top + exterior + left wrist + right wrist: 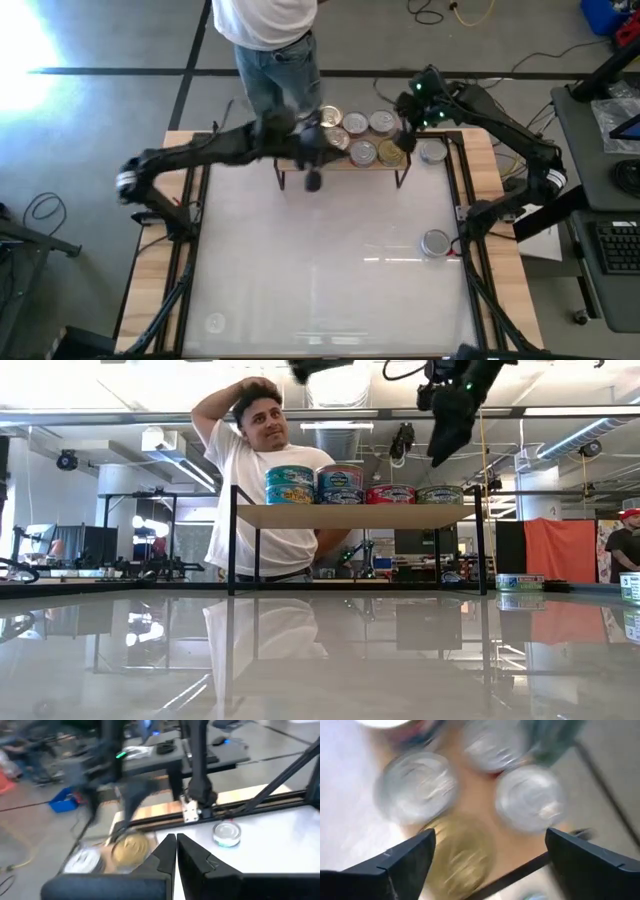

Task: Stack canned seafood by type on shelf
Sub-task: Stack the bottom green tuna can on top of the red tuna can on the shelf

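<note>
The right gripper (487,855) was found spread wide and empty above the right end of the shelf (345,163), its two dark fingers (400,862) well apart. Directly beneath it a gold-topped tin (462,852) was recorded on the wooden board, with three silver-topped tins (416,785) grouped just beside it.

The left gripper (176,851) was found with its fingers (162,855) pressed together and nothing between them, held over the front left part of the shelf in the high view.

On the shelf, as seen from above, about six tins were counted in a cluster toward the right end, one of them gold-topped (390,153) near the front right corner. In the low view a two-high stack with bluish sides (290,485) was noted at the left of the group, a second two-high stack (340,484) touching it, then a single reddish tin (390,494) and a single darker tin (440,494).

Off the shelf, one silver-topped tin (432,152) was recorded on the tabletop just right of the shelf, and another (435,243) well apart, near the table's right edge.

A person (262,490) in a white shirt was recorded standing behind the table, one hand raised to the head.
</note>
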Action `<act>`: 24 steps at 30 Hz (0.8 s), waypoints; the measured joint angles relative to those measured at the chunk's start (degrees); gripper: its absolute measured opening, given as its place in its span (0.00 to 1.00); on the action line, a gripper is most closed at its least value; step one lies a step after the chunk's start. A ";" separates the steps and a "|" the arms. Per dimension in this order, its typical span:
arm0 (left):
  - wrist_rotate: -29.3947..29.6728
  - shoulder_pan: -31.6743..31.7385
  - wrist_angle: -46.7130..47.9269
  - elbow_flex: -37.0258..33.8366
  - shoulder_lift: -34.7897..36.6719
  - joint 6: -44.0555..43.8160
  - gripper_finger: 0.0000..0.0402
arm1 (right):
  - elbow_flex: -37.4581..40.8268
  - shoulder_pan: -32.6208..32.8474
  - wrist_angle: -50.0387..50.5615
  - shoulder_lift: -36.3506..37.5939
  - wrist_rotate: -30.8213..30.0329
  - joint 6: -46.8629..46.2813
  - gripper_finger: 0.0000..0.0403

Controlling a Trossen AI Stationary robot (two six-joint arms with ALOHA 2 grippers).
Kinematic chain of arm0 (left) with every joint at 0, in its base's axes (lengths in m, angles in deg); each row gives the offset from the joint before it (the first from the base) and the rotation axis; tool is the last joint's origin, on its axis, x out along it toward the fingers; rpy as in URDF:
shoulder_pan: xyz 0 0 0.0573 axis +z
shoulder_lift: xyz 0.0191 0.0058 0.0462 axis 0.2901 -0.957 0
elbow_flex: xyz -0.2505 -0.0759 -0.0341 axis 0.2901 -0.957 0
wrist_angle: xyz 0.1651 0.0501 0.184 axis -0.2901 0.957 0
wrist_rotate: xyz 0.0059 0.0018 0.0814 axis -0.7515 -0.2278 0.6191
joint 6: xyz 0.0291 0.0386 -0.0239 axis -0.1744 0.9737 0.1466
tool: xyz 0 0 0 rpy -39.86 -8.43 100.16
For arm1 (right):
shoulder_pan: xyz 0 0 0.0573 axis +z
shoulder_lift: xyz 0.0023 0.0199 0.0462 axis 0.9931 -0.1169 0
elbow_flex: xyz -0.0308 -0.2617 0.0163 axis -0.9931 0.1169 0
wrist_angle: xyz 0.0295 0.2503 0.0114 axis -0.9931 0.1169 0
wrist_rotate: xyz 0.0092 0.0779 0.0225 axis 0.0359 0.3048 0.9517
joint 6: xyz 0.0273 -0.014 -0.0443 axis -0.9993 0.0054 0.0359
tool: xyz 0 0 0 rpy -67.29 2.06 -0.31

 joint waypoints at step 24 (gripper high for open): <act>14.17 -22.08 -5.83 -49.21 43.48 -17.45 0.00 | 3.71 39.74 25.82 4.56 -2.83 -50.31 0.63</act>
